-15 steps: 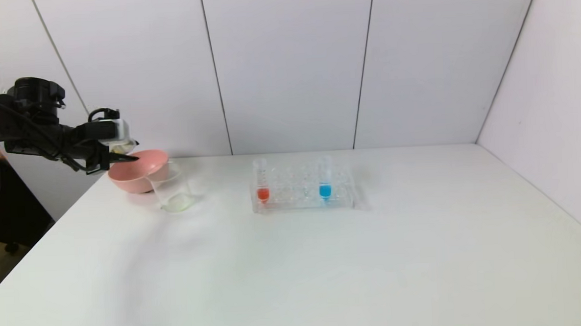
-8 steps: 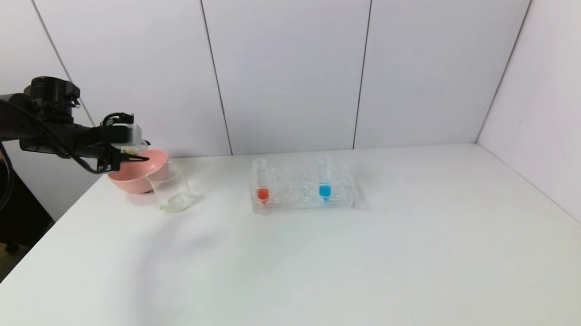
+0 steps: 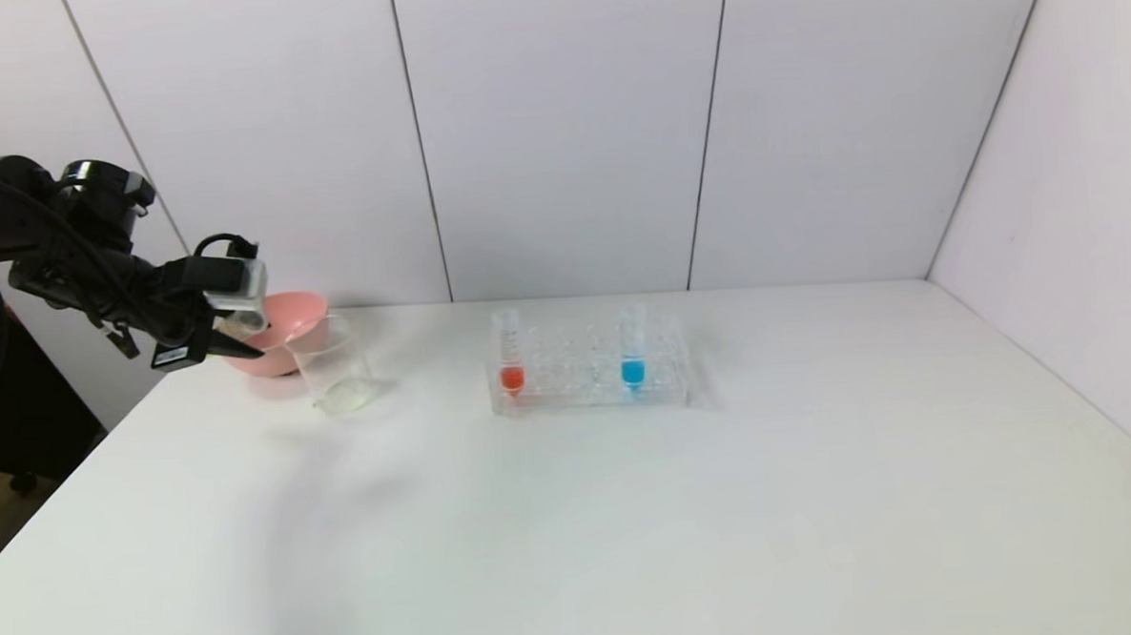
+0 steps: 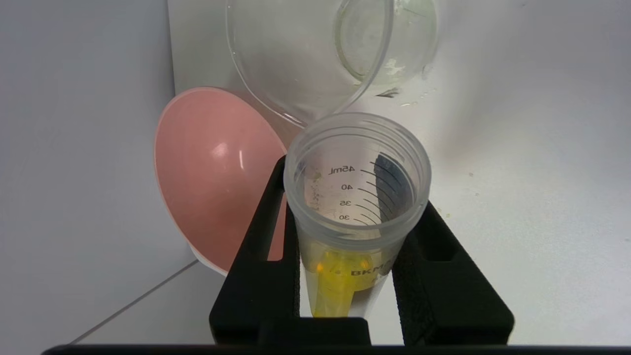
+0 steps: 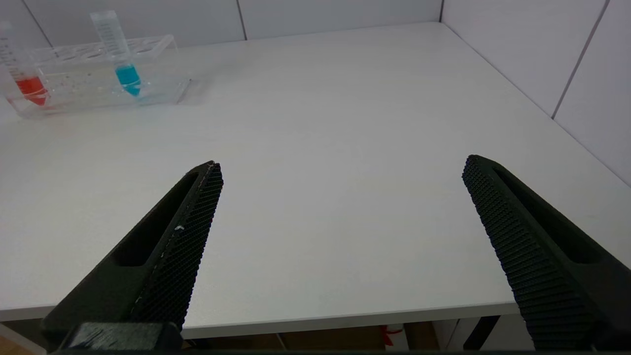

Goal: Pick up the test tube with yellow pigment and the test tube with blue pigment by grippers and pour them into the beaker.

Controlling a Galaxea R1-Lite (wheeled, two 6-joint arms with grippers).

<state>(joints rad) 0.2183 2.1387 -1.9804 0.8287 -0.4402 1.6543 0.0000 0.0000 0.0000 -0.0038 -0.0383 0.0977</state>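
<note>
Left gripper (image 3: pixel 242 343): far left, just left of beaker, before bowl; fingers (image 4: pixel 261 256) clamped on yellow tube (image 4: pixel 355 197), mouth toward beaker.
Beaker (image 3: pixel 334 371): upright on counter (image 3: pixel 631 505), touching pink bowl (image 3: pixel 289 315).
Blue tube (image 3: pixel 633 348): upright in rack (image 3: pixel 592 369), right of red tube (image 3: pixel 508 353).
Right gripper (image 5: pixel 340 236): near counter's near edge, fingers wide apart, holding nothing.

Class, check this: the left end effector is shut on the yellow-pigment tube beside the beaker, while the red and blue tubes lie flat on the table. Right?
Not quite. The head view shows the red tube and blue tube standing upright in the clear rack. The left end effector does grip the yellow-pigment tube beside the beaker.
</note>
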